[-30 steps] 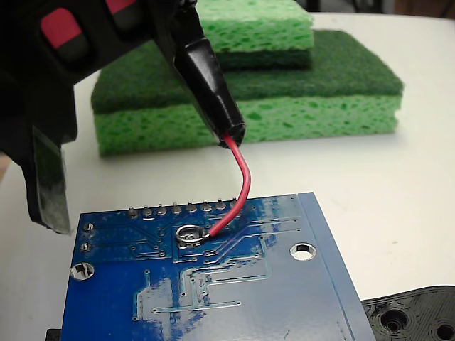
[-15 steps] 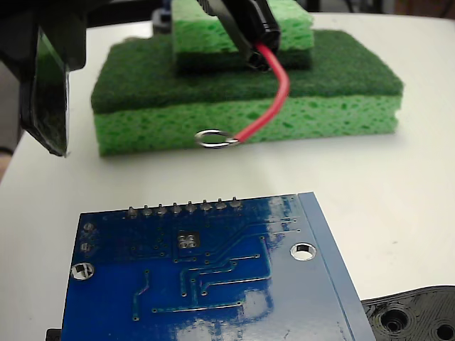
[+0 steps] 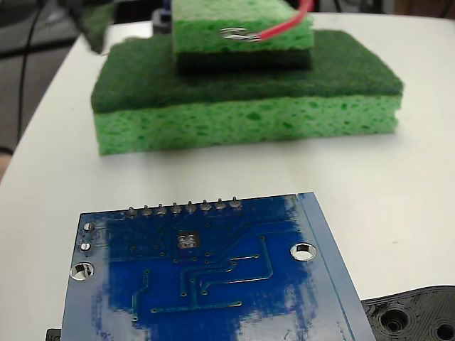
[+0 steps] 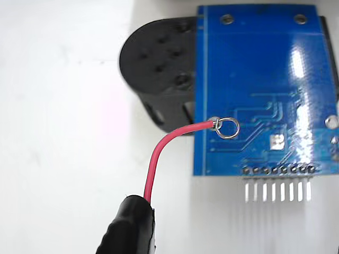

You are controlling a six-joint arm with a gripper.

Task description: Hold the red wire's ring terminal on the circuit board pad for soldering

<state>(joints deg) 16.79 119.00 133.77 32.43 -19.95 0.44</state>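
Observation:
The blue circuit board (image 3: 213, 284) lies at the front of the table, and its silver pad (image 3: 187, 241) is bare. The ring terminal (image 3: 234, 33) hangs high above the table in front of the upper sponge, well clear of the board. The red wire (image 3: 284, 25) runs from it out of the top edge. In the wrist view the red wire (image 4: 159, 153) curves up from its black sleeve (image 4: 130, 222) to the ring terminal (image 4: 228, 127), which shows left of the pad (image 4: 276, 141). My gripper (image 4: 124, 246) is open, with the sleeve on one finger, its fingers mostly out of frame.
Two stacked green sponges (image 3: 249, 106) stand behind the board. A black plastic part with holes (image 3: 419, 316) lies at the board's right front corner and also shows in the wrist view (image 4: 159, 69). The board's pin row (image 4: 278, 188) juts over white table.
The ring sat on the pad a second ago. It has since lifted off and risen up and back with the gripper, which has left most of the fixed view.

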